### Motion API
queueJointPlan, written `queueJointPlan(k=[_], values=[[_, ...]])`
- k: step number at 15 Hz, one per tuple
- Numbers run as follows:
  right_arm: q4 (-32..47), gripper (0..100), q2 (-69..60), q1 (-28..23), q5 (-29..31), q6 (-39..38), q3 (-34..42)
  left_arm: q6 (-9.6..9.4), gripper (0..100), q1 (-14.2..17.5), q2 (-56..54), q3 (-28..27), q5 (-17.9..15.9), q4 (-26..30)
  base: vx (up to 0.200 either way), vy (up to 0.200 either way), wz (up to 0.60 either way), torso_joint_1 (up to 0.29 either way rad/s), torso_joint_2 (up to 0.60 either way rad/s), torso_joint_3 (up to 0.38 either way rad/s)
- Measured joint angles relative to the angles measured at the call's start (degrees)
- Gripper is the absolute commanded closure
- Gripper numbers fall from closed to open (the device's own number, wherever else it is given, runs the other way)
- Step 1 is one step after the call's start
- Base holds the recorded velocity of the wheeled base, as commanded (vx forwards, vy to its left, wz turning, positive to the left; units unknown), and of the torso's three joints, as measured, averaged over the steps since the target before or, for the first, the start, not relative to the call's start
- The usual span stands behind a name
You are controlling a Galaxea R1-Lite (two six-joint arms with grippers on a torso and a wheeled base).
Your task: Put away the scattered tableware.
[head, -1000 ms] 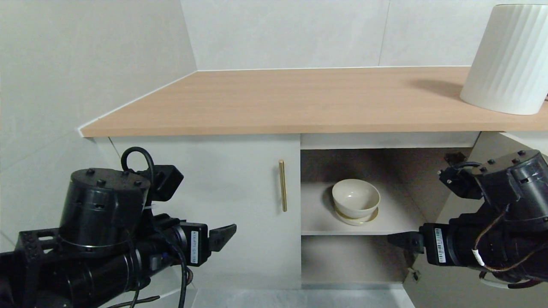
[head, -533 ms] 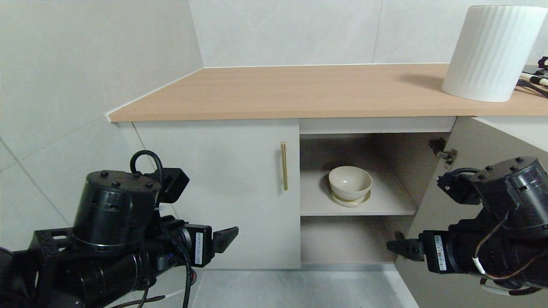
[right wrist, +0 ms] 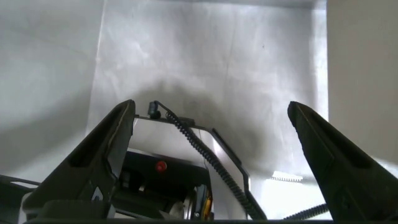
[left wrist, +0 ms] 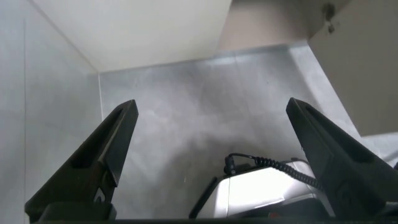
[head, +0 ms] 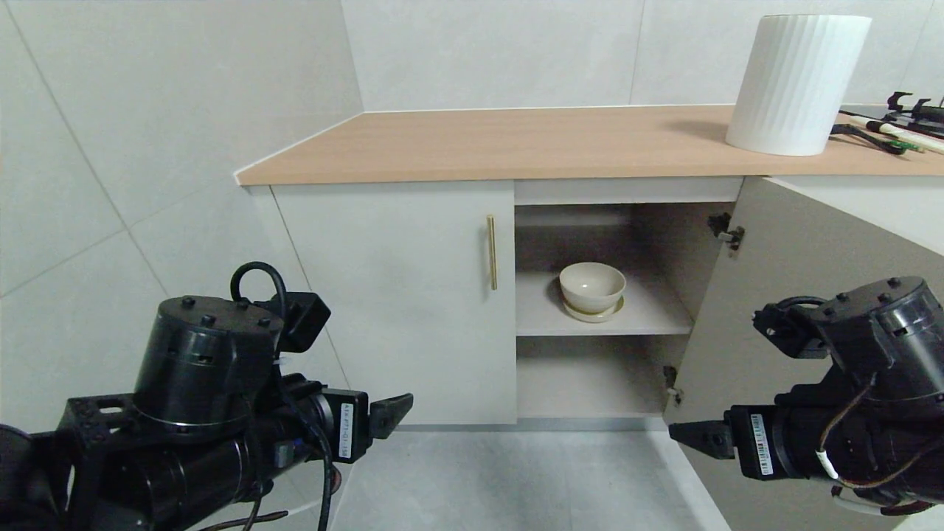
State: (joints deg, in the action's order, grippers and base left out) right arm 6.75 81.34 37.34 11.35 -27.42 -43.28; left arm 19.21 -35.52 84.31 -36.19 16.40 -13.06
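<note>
At the lower left of the head view the left gripper (head: 398,410) is held with its fingers spread and nothing between them. At the lower right the right gripper (head: 680,432) is likewise spread and empty, just beside the open door (head: 774,295). Past them, in the middle of the frame, one bowl (head: 592,284) is seen upright on one plate (head: 594,315) on the upper shelf (head: 653,318) of the cabinet. Two doors are counted: one swung open, one closed door (head: 398,295) with a single gold handle (head: 491,252).

The stowing step is judged done, and shutting the open door is probably what remains. For that, its free edge would need to be pushed by the right arm.

Farther back, one ribbed white container (head: 793,85) stands on the counter (head: 516,144), beside what may be dark tools (head: 892,122).
</note>
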Motion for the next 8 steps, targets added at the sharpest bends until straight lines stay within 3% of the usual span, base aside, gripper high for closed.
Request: queueJointPlan(k=[2, 8], values=[[0.1, 0, 0.0, 0.0, 0.0, 0.5, 0.0, 0.0, 0, 0.0, 0.1, 0.0, 0.0, 0.0, -0.2, 0.0, 0.0, 0.0, 0.0, 0.005], [0.0, 0, 0.0, 0.0, 0.1, 0.8, 0.4, -0.15, 0, 0.0, 0.1, 0.4, 0.0, -0.1, 0.0, 0.0, 0.0, 0.0, 0.0, 0.0]])
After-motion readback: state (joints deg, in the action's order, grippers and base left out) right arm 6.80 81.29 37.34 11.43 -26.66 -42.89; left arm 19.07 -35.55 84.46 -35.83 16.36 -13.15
